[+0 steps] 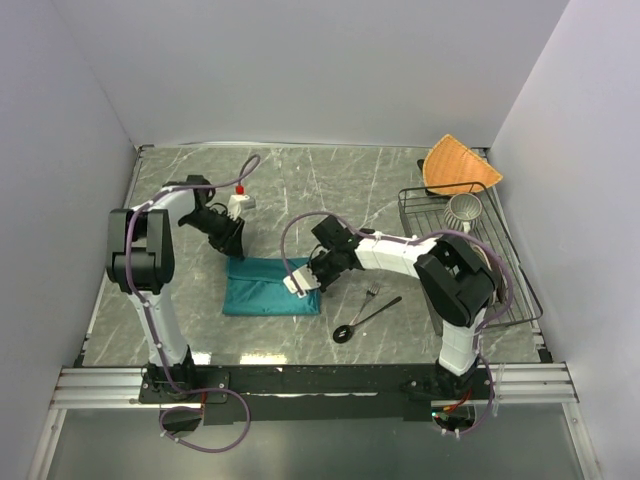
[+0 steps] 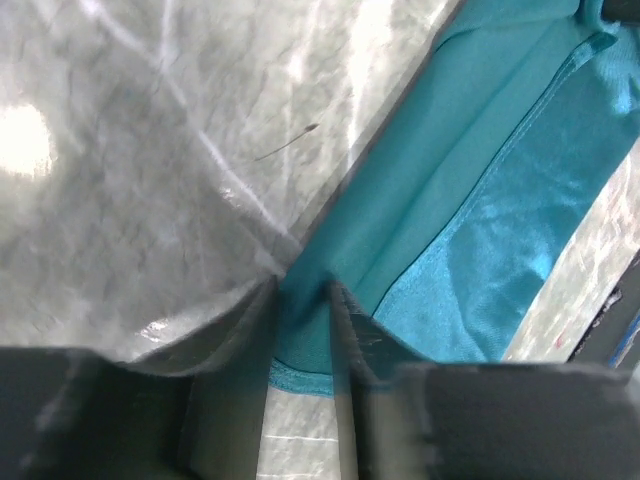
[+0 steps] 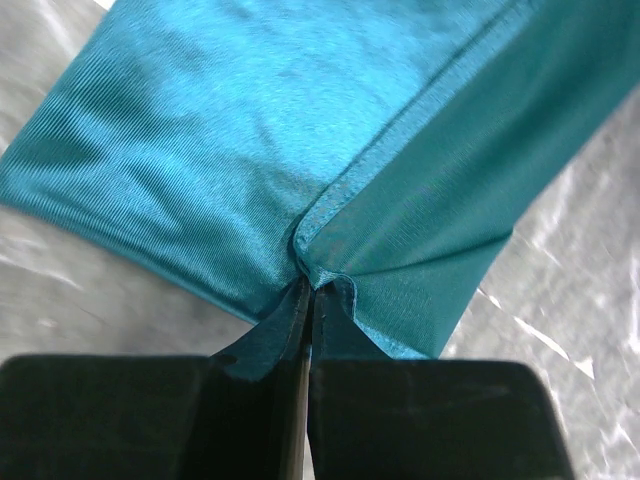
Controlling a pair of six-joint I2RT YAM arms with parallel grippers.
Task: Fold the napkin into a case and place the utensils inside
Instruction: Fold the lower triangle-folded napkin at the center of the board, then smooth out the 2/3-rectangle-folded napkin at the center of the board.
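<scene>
The teal napkin (image 1: 266, 287) lies folded into a band on the table in the top view. My left gripper (image 1: 232, 243) is partly open at its far left corner; in the left wrist view the napkin (image 2: 470, 200) lies between the gripper's fingers. My right gripper (image 1: 305, 277) is shut on the napkin's right edge; in the right wrist view the napkin (image 3: 300, 130) meets the gripper (image 3: 312, 285) at a hem. The dark spoon (image 1: 365, 320) and the small silver fork (image 1: 371, 294) lie on the table to the right of the napkin.
A black wire rack (image 1: 510, 270) stands at the right with a metal cup (image 1: 464, 209) in it. An orange fan-shaped thing rests at the back right. A small white piece with a red top is fixed to my left wrist.
</scene>
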